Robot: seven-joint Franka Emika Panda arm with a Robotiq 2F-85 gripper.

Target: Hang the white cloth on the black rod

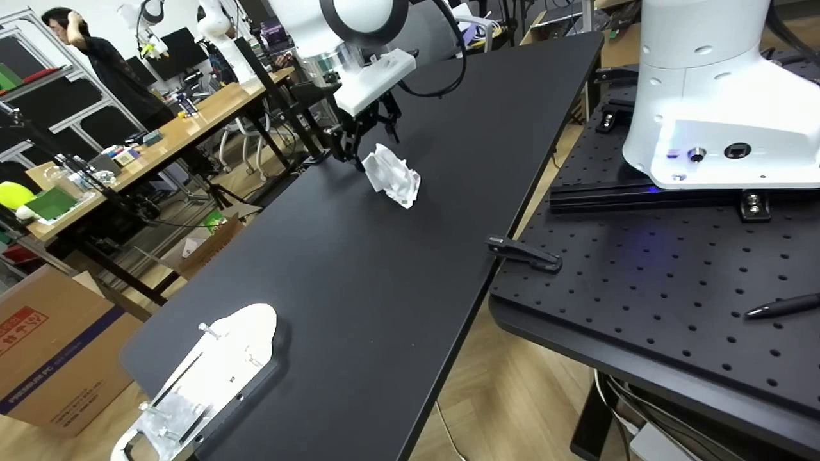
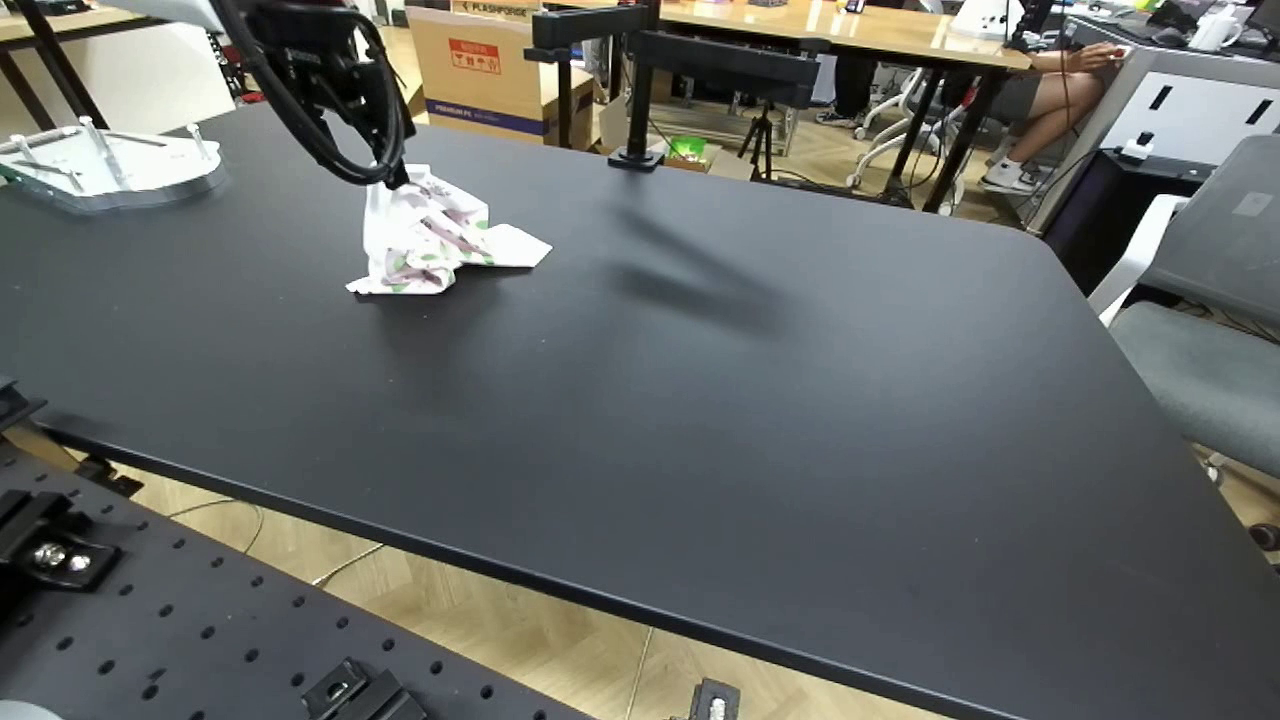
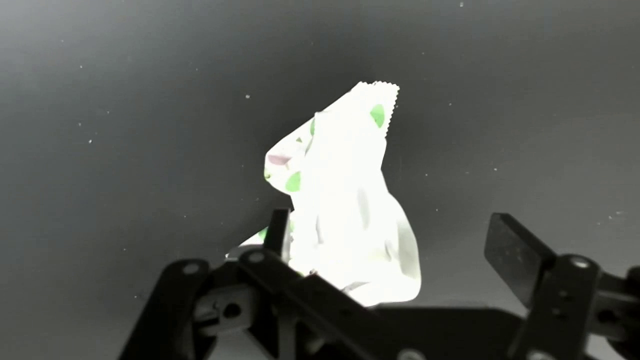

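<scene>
The white cloth, printed with green and pink shapes, lies crumpled on the black table in both exterior views. In the wrist view the cloth lies between my fingers, close to the left finger and well apart from the right one. My gripper is open. In an exterior view the gripper is low over the table at the cloth. A black rod on an upright black post stands at the table's far edge. It also shows behind the gripper in an exterior view. Nothing hangs on it.
A white board with pegs lies at one end of the table and shows in both exterior views. A black clamp sits at the table's edge beside the perforated base plate. A grey chair stands beyond the table.
</scene>
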